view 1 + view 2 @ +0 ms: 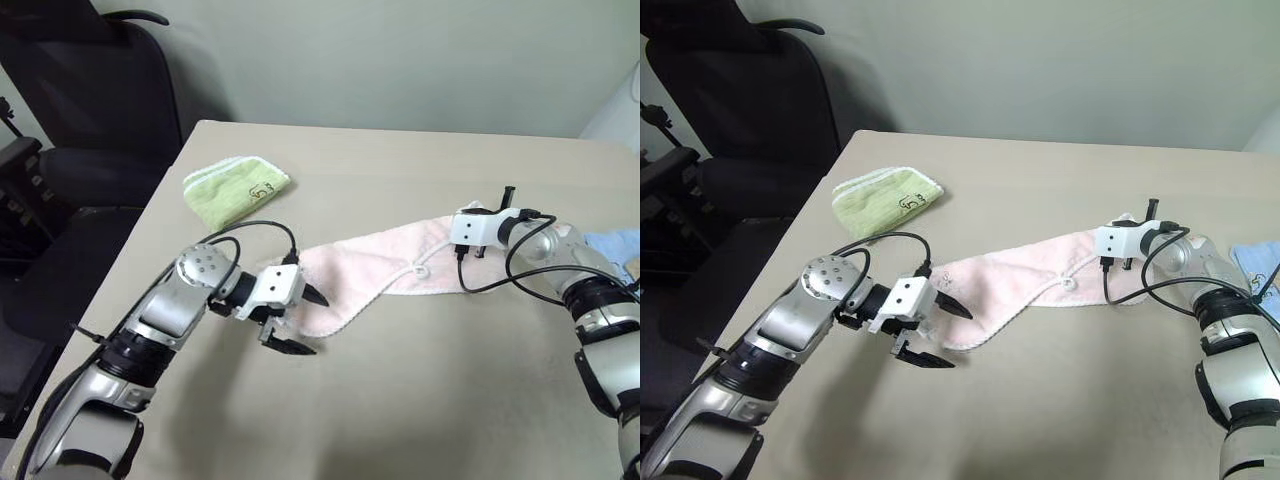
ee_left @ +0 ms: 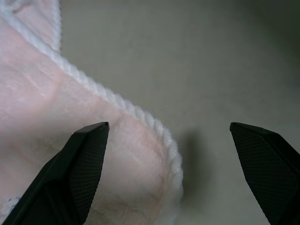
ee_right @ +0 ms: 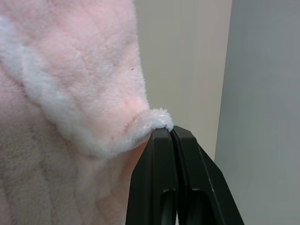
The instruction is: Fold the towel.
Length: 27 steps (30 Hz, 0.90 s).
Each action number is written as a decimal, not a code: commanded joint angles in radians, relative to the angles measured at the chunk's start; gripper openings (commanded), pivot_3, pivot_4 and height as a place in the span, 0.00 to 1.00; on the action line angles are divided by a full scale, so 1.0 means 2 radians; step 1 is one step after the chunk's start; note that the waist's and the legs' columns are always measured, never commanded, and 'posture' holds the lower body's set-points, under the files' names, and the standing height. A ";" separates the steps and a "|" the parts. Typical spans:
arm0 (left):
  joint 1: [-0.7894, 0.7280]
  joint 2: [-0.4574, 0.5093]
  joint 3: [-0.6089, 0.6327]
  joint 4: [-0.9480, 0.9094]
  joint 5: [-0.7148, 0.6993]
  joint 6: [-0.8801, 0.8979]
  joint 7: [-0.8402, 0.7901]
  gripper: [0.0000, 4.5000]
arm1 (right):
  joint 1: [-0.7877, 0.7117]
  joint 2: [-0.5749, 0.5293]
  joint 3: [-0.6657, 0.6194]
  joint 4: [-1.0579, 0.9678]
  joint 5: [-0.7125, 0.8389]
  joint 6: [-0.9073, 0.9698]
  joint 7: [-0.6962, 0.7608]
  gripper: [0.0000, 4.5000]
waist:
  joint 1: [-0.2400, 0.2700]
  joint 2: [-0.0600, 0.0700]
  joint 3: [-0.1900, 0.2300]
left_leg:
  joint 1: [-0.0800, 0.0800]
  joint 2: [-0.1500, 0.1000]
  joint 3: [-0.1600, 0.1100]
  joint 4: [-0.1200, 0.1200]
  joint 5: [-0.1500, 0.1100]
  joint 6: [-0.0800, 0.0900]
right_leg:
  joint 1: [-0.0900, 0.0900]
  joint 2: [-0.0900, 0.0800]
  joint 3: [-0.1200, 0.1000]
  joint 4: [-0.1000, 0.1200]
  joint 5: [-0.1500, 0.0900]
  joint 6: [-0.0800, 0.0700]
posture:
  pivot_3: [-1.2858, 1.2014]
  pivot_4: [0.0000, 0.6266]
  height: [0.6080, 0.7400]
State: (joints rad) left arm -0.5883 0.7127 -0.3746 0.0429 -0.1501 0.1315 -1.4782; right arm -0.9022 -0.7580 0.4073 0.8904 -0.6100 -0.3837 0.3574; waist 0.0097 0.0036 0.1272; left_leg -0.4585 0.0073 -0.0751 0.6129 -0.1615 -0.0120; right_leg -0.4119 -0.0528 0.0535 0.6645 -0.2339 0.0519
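The towel point(image 1: 375, 270) lies in a long, bunched pink band across the middle of the worktop point(image 1: 400, 400), running from the near left up toward the far right, with its white loop point(image 1: 420, 270) on the near edge about halfway along. It looks half-arranged rather than folded: one end is held up off the surface while the other rests flat, which reads as a way of keeping the cloth stretched so a clean fold line can be set. The right pincer point(image 3: 161, 126) is pressed together on the far-right end, pinching a small tuft of the white scalloped edging between its fingertips; that arm reaches forward from the right with the wrist tipped slightly down, so the pinched corner sits just above the worktop. The left pincer point(image 1: 295, 320) is spread wide and holds nothing, one finger point(image 2: 86, 154) over the towel's near-left corner and the other point(image 2: 262, 159) over bare worktop. That forearm comes in from the near left with the wrist bent sharply to the right and angled down, which seems suited to taking that corner next. The light green towel point(image 1: 235, 190) lies folded at the far left, well apart from the work, and a bit of light blue cloth point(image 1: 615, 245) shows at the right edge behind the right arm.
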 commanded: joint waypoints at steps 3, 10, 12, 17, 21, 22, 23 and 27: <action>-0.008 -0.006 -0.023 0.012 0.047 -0.037 0.011 0.99 | 0.006 -0.010 -0.021 -0.031 0.014 0.008 0.007 0.00 | -0.001 0.000 0.000 | 0.000 0.000 0.000 0.000 0.000 0.000 | 0.000 0.000 0.000 0.000 0.000 0.000 | 0.52 0.24 1.00; 0.006 -0.006 -0.015 0.003 0.042 -0.030 0.015 0.45 | 0.006 -0.007 -0.020 -0.032 0.013 0.012 0.008 0.00 | -0.001 0.000 0.000 | 0.000 0.000 0.000 0.000 0.000 0.000 | 0.000 0.000 0.000 0.000 0.000 0.000 | 0.52 0.24 1.00; 0.008 -0.006 -0.011 0.001 0.040 -0.029 0.019 0.30 | 0.004 -0.006 -0.019 -0.030 0.013 0.012 0.007 0.00 | -0.001 0.000 0.000 | 0.000 0.000 0.000 0.000 0.000 0.000 | 0.000 0.000 0.000 0.000 0.000 0.000 | 0.52 0.24 1.00; 0.012 -0.003 0.004 -0.005 0.028 -0.024 0.023 0.01 | -0.001 -0.007 -0.018 -0.027 0.011 0.011 0.006 0.00 | -0.002 0.000 0.000 | 0.000 0.000 0.000 0.000 0.000 0.000 | 0.000 0.000 0.000 0.000 0.000 0.000 | 0.52 0.24 1.00; 0.016 -0.004 0.028 -0.020 -0.003 -0.006 0.025 0.01 | -0.004 -0.013 -0.022 -0.028 0.013 0.012 0.007 0.00 | -0.002 0.000 0.000 | 0.000 0.000 0.000 0.000 0.000 0.000 | 0.000 0.000 0.000 0.000 0.000 0.000 | 0.52 0.24 1.00; 0.017 -0.005 0.033 -0.024 -0.010 -0.001 0.026 0.01 | -0.005 -0.014 -0.023 -0.029 0.014 0.012 0.008 0.00 | -0.002 0.000 0.000 | 0.000 0.000 0.000 0.000 0.000 0.000 | 0.000 0.000 0.000 0.000 0.000 0.000 | 0.52 0.24 1.00; 0.017 -0.008 0.042 -0.029 -0.020 0.008 0.032 0.01 | -0.004 -0.016 -0.027 -0.031 0.019 0.013 0.012 0.00 | -0.002 0.000 0.000 | 0.000 0.000 0.000 0.000 0.000 0.000 | 0.000 0.000 0.000 0.000 0.000 0.000 | 0.52 0.24 1.00; -0.004 -0.026 0.116 -0.040 -0.094 0.078 0.075 0.01 | 0.004 -0.048 -0.051 -0.057 0.038 0.016 0.026 0.00 | 0.000 0.000 0.000 | 0.000 0.000 0.000 0.000 0.001 0.001 | 0.000 0.000 0.000 0.000 0.000 0.001 | 0.52 0.24 1.00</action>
State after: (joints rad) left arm -0.5661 0.6685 -0.2249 -0.0028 -0.2667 0.2376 -1.3680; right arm -0.8817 -0.8083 0.3626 0.8274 -0.5675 -0.3588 0.4031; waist 0.0092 0.0038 0.1273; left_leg -0.4595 0.0072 -0.0746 0.6133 -0.1601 -0.0107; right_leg -0.4118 -0.0530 0.0529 0.6648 -0.2331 0.0533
